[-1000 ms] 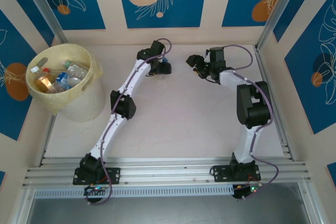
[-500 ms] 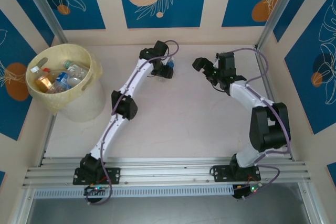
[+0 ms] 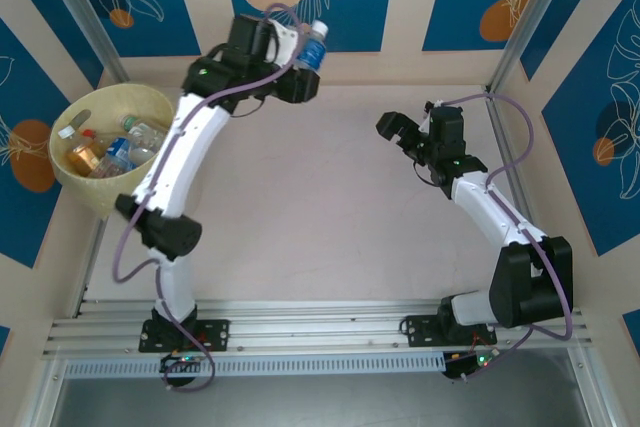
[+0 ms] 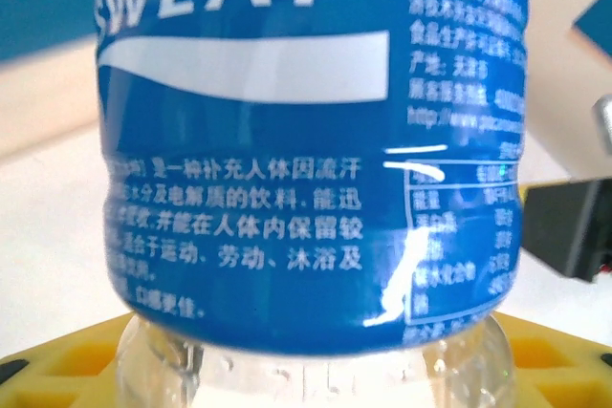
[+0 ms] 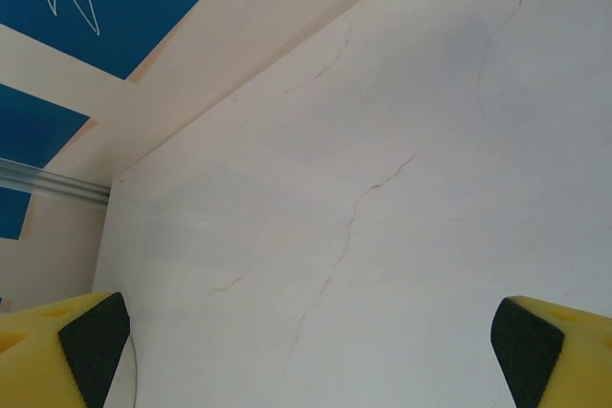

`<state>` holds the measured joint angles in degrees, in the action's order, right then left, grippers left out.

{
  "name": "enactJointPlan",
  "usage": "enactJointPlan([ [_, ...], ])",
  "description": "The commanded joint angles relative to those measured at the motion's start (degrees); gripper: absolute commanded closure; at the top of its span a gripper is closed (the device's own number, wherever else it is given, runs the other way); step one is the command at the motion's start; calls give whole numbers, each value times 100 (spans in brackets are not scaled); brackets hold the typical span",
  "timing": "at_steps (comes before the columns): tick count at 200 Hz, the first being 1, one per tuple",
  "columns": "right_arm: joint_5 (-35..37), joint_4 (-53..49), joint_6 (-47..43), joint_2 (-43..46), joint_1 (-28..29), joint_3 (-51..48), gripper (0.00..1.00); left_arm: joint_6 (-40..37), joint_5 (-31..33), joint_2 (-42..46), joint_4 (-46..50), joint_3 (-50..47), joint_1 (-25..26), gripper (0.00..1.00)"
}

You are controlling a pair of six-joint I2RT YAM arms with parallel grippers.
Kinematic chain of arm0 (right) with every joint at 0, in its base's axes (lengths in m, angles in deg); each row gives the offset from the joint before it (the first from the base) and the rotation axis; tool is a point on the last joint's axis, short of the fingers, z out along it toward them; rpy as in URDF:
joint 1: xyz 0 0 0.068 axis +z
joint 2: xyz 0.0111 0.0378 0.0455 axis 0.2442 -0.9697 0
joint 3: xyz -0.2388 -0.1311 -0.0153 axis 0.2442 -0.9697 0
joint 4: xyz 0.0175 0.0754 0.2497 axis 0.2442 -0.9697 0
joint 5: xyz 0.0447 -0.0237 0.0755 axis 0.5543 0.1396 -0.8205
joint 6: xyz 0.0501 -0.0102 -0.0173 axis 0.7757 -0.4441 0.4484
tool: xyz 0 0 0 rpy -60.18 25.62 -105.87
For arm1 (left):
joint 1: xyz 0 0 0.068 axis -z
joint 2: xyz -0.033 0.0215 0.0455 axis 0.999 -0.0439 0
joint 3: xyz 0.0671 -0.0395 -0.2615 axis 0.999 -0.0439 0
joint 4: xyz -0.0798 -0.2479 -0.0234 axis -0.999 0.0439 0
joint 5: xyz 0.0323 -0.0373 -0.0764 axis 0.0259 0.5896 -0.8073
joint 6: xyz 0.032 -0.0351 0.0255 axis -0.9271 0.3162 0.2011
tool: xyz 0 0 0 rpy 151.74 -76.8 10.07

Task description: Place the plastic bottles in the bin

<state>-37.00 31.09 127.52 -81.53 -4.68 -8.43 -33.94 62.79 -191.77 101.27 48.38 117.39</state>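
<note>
Bottle (image 3: pixel 313 50) with a blue label and a white cap is pinched in the left gripper (image 3: pixel 303 75). We see it held high in front of the back wall, cap pointing up and slightly right. It is off to the right of the bin (image 3: pixel 170 192) and well apart from it. In the left wrist view its label (image 4: pixel 306 140) shows white lettering above a white band and rows of small print. The clear base sits between the gripper's yellow fingers (image 4: pixel 67 370) at the bottom edge.

We see the pale-yellow bin at the left side of the worktop (image 3: pixel 320 227), close to the left wall. Several other bottles (image 3: pixel 110 152) lie inside it with mixed labels and caps; we cannot tell the exact count.

We find the right gripper (image 3: pixel 395 129) raised over the right half of the worktop, with its jaws spread wide and nothing between them. In the right wrist view its 2 dark-tipped yellow fingers (image 5: pixel 96 346) stand at opposite edges above the pale surface, which has thin, crack-like lines.
</note>
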Motion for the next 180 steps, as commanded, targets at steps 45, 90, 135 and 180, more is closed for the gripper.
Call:
enactJointPlan([
  [45,-266,75,-152,-78,-10,263,1,380,2681,2853,-1289,-3227,-304,49],
  [90,-280,12,-143,-19,38,204,1,1027,4060,4317,-701,-4693,-1919,50],
  [135,-220,-177,-242,45,83,227,1,1198,2475,4714,-737,-5606,-4209,49],
  [180,-97,-281,-262,130,116,187,1,929,1127,3714,-731,-5113,-4974,39],
])
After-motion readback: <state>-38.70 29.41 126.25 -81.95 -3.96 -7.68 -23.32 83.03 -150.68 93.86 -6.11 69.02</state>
